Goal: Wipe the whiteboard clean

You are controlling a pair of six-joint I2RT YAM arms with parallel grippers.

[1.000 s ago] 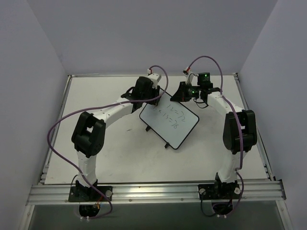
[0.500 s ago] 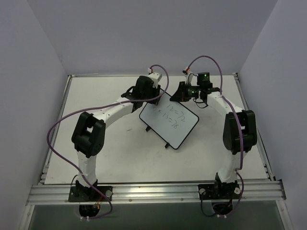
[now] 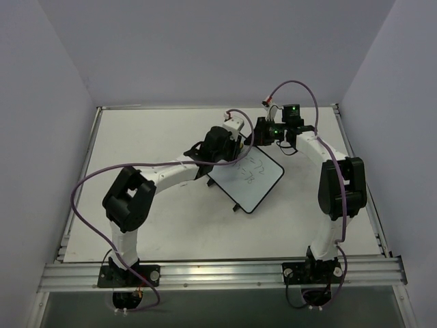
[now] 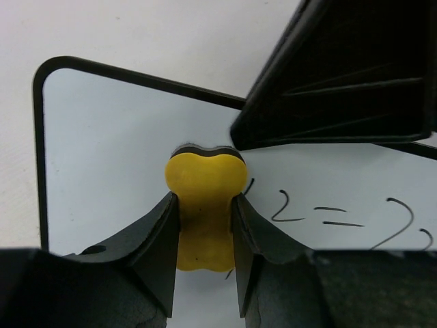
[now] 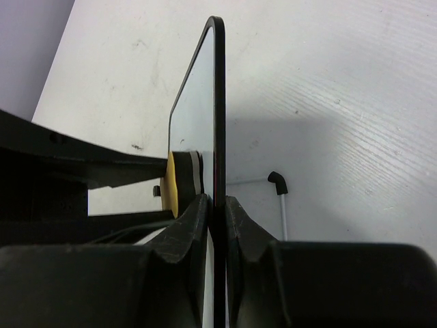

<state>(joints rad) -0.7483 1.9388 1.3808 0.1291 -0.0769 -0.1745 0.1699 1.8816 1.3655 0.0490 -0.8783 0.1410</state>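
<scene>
It was a robotics lab test cell: plain lavender walls [image 3: 205, 48] boxed in a white table [image 3: 157, 219], with an aluminium rail [image 3: 218, 272] along the table's near edge and the left arm [image 3: 130, 198] and right arm [image 3: 338, 188] rising behind it.

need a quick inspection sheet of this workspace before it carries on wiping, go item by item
surface: white table, faint scuffs
job's things: whiteboard with black handwriting on it; yellow eraser against its face, just beside the writing
clutter: nothing seen
claws: left claw shut on the yellow eraser; right claw shut on the whiteboard's edge
cables: purple cable looping off each arm, left and right
surroundings: plain walls on three sides; metal rail along the near edge by the arm bases
</scene>
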